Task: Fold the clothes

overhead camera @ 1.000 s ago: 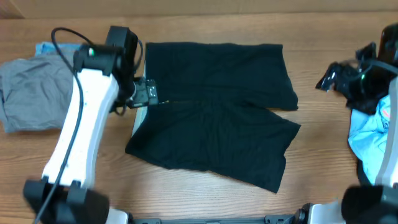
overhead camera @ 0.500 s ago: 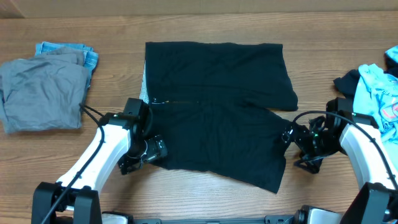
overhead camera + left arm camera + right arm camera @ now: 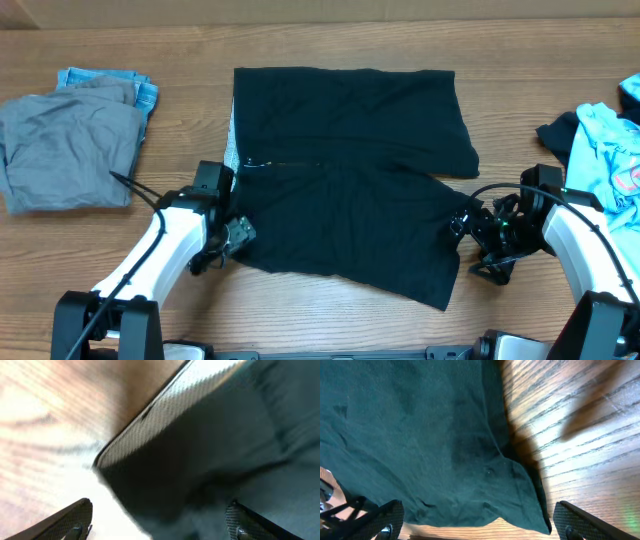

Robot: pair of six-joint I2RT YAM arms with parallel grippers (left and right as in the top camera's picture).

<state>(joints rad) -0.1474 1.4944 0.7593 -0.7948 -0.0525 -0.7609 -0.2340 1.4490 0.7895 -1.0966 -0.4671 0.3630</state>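
Observation:
The clothes (image 3: 350, 170), black shorts, lie spread flat mid-table, two legs pointing right and a pale inner waistband (image 3: 232, 150) at the left. My left gripper (image 3: 236, 236) sits low at the near-left corner, open; in the left wrist view that blurred black corner (image 3: 210, 485) lies between the fingers of the gripper (image 3: 160, 522), with the waistband (image 3: 165, 415) above. My right gripper (image 3: 463, 223) is at the near leg's right hem, open. In the right wrist view the hem corner (image 3: 520, 495) lies between the spread fingers of the gripper (image 3: 477, 522), apart from both pads.
A grey folded garment (image 3: 65, 150) lies at the left on a blue item (image 3: 110, 85). A light blue printed shirt (image 3: 605, 150) and a dark cloth (image 3: 558, 130) sit at the right edge. Bare wood surrounds the shorts.
The left arm swung from the waistband down to the near-left corner; its jaws have narrowed slightly. The right arm came in from the far right to the near leg's hem.

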